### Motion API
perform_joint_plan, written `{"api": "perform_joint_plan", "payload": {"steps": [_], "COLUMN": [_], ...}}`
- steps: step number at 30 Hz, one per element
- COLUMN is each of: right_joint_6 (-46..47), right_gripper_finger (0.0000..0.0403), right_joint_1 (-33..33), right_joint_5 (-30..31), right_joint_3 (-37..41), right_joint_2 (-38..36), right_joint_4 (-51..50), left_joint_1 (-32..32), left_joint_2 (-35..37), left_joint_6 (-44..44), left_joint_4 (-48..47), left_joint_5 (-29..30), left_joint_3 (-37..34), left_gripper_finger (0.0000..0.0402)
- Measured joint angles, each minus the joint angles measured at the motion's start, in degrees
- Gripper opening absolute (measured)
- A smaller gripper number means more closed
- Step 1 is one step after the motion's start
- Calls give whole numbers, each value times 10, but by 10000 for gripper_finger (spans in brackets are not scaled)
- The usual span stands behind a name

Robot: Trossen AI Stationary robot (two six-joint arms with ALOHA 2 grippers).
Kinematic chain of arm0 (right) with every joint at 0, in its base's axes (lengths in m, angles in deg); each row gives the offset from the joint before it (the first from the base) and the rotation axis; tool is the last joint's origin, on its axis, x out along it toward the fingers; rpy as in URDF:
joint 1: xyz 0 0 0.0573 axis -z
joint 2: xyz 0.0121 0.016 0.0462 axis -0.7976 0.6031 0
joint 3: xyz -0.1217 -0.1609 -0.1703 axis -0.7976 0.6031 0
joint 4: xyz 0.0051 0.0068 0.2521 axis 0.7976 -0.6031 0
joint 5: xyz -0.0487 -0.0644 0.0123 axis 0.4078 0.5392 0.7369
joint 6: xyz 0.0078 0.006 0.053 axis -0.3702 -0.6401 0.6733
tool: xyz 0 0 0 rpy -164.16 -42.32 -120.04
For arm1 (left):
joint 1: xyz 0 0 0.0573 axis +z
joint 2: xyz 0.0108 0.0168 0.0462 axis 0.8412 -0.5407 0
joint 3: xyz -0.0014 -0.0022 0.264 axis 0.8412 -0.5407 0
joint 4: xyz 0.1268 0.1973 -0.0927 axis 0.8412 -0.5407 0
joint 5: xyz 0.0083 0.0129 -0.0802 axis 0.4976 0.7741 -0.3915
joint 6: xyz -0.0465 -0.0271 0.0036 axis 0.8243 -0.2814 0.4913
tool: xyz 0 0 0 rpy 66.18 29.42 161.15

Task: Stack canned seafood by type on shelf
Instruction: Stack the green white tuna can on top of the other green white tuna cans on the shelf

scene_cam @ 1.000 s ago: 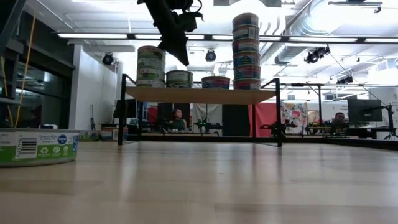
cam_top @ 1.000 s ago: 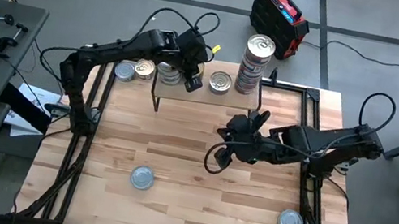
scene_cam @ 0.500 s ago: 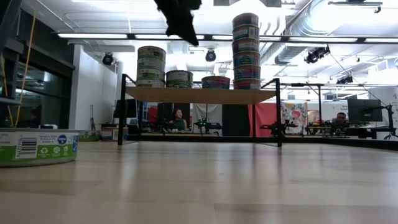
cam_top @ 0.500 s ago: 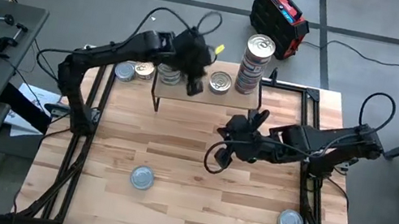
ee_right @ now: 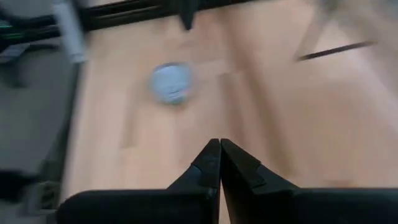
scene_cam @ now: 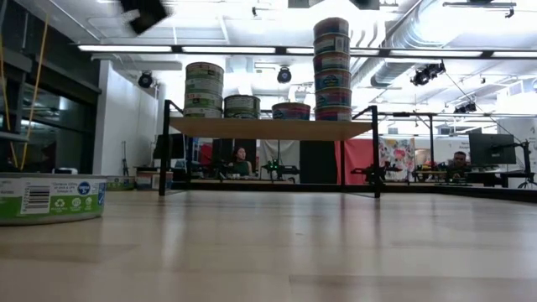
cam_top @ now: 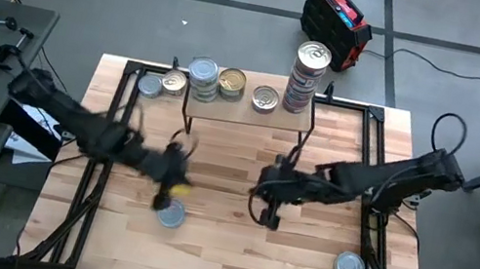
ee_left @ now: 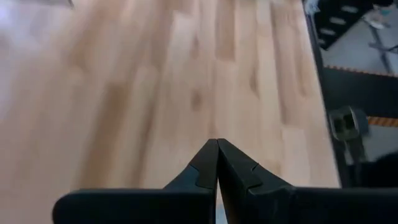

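Two arms, both pretty blurry from above. My left gripper sits just beside a loose tin on the counter, jaws clenched empty; right gripper mid-counter, clenched too. Stacked tins sit on the shelf.

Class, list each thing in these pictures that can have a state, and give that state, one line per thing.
Left gripper: shut, empty, above the table.
Right gripper: shut, empty, above the table.
Tall stack: upright on the shelf.
Tin near the left gripper: flat on the table.
Tin at the right corner: flat on the table.
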Motion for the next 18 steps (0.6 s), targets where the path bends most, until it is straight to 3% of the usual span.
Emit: {"api": "perform_joint_plan", "payload": {"steps": [3,6,12,18], "right_joint_6": [7,32,43,54], "right_gripper_finger": [0,0,0,0], "right_joint_1": [9,23,45,50], "right_joint_5": [-66,-74,-75,-87], "right_joint_3": [104,163,175,174], "right_joint_2": [10,43,127,149], "right_joint_4": [172,274,293,309], "left_joint_1": [-91,-165,-233,-220], "left_joint_2": [44,59,37,-7], "left_joint_6": [96,171,251,193], "left_joint_4": [8,4,40,121], "left_joint_5": [45,58,55,83], "left_joint_3": [-92,-160,-230,-231], "left_gripper_finger": [0,0,0,0]}}
